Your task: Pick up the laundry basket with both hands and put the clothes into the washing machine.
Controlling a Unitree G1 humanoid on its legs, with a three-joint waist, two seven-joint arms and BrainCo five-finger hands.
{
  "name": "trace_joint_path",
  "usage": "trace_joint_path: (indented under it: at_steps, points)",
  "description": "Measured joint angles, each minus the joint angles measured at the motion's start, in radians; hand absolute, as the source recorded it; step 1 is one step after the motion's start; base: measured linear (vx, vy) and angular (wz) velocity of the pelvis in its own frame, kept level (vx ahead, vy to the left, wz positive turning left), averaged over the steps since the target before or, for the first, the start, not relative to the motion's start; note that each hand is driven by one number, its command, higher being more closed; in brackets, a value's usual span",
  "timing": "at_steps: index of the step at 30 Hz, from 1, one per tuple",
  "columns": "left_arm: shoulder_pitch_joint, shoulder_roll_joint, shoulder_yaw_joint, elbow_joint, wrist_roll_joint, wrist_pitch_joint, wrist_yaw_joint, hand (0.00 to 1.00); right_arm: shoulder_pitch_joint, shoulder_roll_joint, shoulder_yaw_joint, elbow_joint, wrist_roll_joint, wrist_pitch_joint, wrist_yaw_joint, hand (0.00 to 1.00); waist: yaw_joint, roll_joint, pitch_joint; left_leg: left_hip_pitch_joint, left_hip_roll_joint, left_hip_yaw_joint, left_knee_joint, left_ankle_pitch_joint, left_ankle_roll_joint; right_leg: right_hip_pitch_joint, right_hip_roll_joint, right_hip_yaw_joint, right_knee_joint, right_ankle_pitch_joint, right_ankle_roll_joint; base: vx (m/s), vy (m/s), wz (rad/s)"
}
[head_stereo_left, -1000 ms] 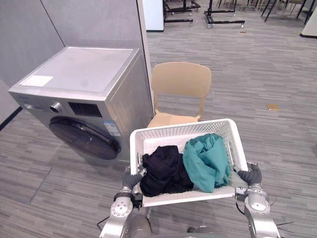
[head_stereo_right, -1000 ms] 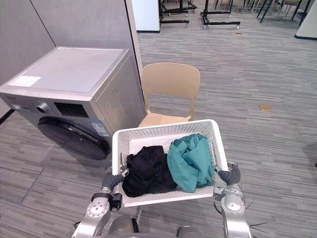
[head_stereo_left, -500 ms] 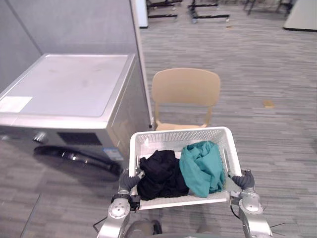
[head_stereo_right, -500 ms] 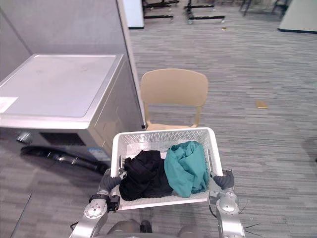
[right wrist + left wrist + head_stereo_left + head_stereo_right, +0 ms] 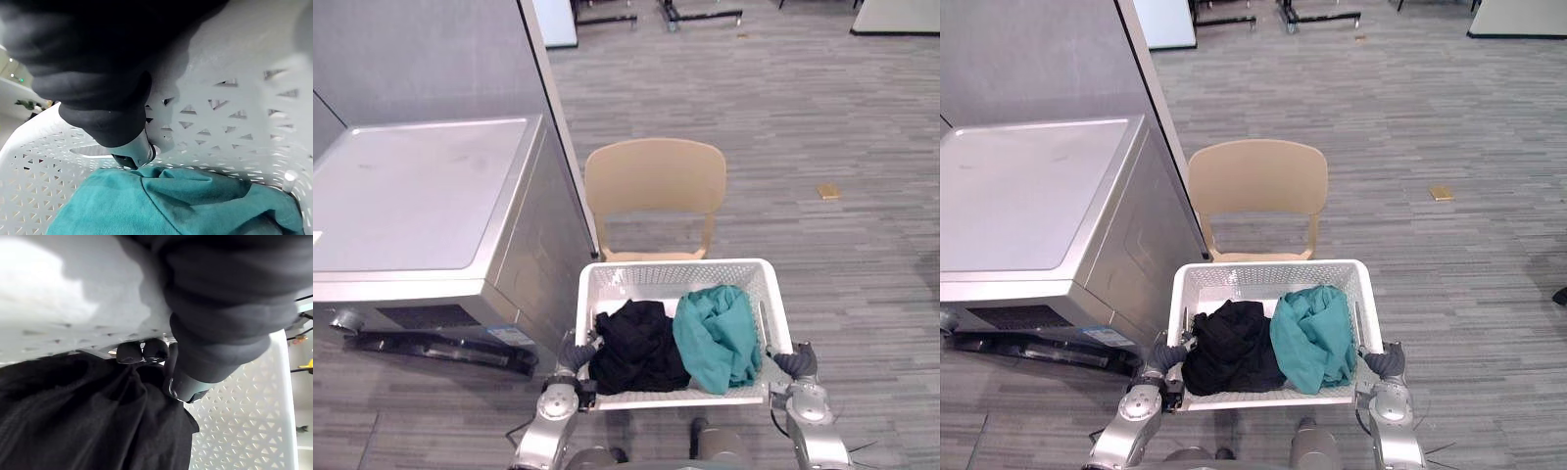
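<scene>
The white basket (image 5: pixel 674 265) is up in the air, low in front of the robot. One hand is on each short side of it.

The left hand (image 5: pixel 574 352) holds the basket's left side. From the wrist, its dark fingertips (image 5: pixel 142 351) curl over the white edge. Its thumb (image 5: pixel 183 382) reaches inside, right by the black clothes (image 5: pixel 636 348). So this hand is closed on the basket.

The right hand (image 5: pixel 795 361) holds the basket's right side. Its thumb (image 5: pixel 132 149) hooks over the wall with holes and touches the green clothes (image 5: pixel 717 333). This hand grips the basket too.

The clothes are all in the basket. The black clothes lie in the left half. The green clothes lie in the right half. The two piles touch in the middle.

The grey washing machine (image 5: pixel 411 211) stands to the left of the basket, close by. Its flat top has a white paper on it. Its dark round door (image 5: pixel 440 348) is low on the front. I cannot tell if the door is open.

A tan chair (image 5: pixel 655 177) stands just past the basket, beside the washing machine. A grey wall (image 5: pixel 421 59) rises behind the machine. The floor (image 5: pixel 822 117) is grey carpet with stripes. A small tan thing (image 5: pixel 828 191) lies on it, well away to the right.
</scene>
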Motion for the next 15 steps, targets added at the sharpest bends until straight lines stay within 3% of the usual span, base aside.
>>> trace_joint_path:
  at_steps: [3,5,8,13,14,15]
  points:
    - [-0.111,0.024,0.001,0.02,-0.002,0.0,0.019,1.0,-0.083,-0.002,0.001,0.02,0.017,0.0,-0.022,1.0,0.001,-0.024,0.077,-0.115,0.005,-0.002,0.099,0.0,0.0,-0.102,-0.01,-0.002,0.062,0.005,-0.004,-0.14,-0.036,0.14]
    - [-0.258,0.039,0.012,0.056,-0.023,0.0,0.043,1.0,-0.197,-0.022,0.001,0.02,0.042,0.001,-0.046,1.0,0.002,-0.023,0.142,-0.298,0.025,-0.009,0.225,-0.008,0.005,-0.245,-0.019,-0.008,0.123,0.009,-0.008,-0.3,0.004,0.23]
    - [-0.447,0.062,0.025,0.138,-0.063,0.0,0.081,1.0,-0.343,-0.043,-0.002,0.022,0.081,0.001,-0.087,1.0,0.014,-0.017,0.22,-0.429,0.061,-0.013,0.306,-0.046,0.019,-0.36,-0.013,-0.025,0.181,0.015,-0.016,-0.26,-0.003,0.07]
    - [-0.708,0.091,0.103,0.25,-0.098,-0.001,0.097,1.0,-0.595,-0.068,-0.002,0.109,0.129,0.002,-0.128,1.0,0.031,-0.014,0.251,-0.606,0.097,-0.009,0.358,-0.041,0.008,-0.511,0.004,-0.036,0.168,0.064,-0.035,-0.18,-0.036,-0.07]
    - [-0.766,0.096,0.13,0.28,-0.104,-0.004,0.097,0.0,-0.65,-0.072,-0.003,0.128,0.137,0.001,-0.14,1.0,0.03,-0.014,0.267,-0.629,0.107,-0.01,0.36,-0.029,0.009,-0.524,0.009,-0.045,0.159,0.079,-0.044,-0.08,-0.041,-0.02]
    - [-0.8,0.105,0.136,0.279,-0.105,-0.008,0.096,0.0,-0.678,-0.084,-0.006,0.131,0.137,0.003,-0.148,0.0,0.034,-0.014,0.268,-0.649,0.112,-0.012,0.364,-0.022,0.016,-0.54,0.012,-0.05,0.158,0.083,-0.046,-0.04,-0.035,0.01]
